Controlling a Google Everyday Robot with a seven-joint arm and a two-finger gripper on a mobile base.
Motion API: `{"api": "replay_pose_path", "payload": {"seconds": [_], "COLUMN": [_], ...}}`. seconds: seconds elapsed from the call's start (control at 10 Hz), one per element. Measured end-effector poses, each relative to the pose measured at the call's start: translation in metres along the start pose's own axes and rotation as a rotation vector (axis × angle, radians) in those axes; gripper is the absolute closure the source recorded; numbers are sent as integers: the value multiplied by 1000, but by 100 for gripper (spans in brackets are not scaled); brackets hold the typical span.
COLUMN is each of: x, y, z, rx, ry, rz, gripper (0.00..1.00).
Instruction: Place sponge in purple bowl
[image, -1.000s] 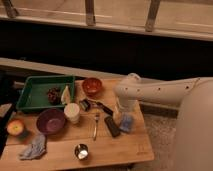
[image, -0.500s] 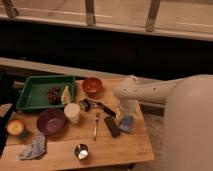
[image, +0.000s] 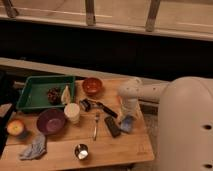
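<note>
The sponge (image: 126, 124) is a small pale blue block on the right part of the wooden table (image: 115, 150). The purple bowl (image: 50, 121) stands empty at the left front, far from the sponge. My gripper (image: 128, 113) hangs down from the white arm (image: 145, 91) right above the sponge, at or just over its top. The arm hides the contact between them.
A green tray (image: 35, 90) with food stands at the back left, with an orange bowl (image: 92, 85) beside it. A white cup (image: 72, 112), a fork (image: 95, 126), a black object (image: 112, 126) and a metal cup (image: 81, 150) lie between the sponge and the bowl; a grey cloth (image: 33, 148) and an apple (image: 16, 127) lie to the left of the bowl.
The white arm body on the right fills a little more of the view. The gripper stays over the sponge and the sponge has not moved.
</note>
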Motion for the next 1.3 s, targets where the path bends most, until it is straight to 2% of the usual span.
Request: {"api": "replay_pose_path", "payload": {"seconds": [0.1,0.7,0.8,1.0,1.1,1.3], "x": [2,0,0,2,3,0], "y": [-2,3,3,1,2,14], "z": [9,-3,-5,-6,-9,-30], "rx": [3,-1,-1,2,13,40], "ry": [11,6,8,12,1,-82], "rz": [4,1,2,1,-11,-46], "gripper": [36,94,99,100,100,100]}}
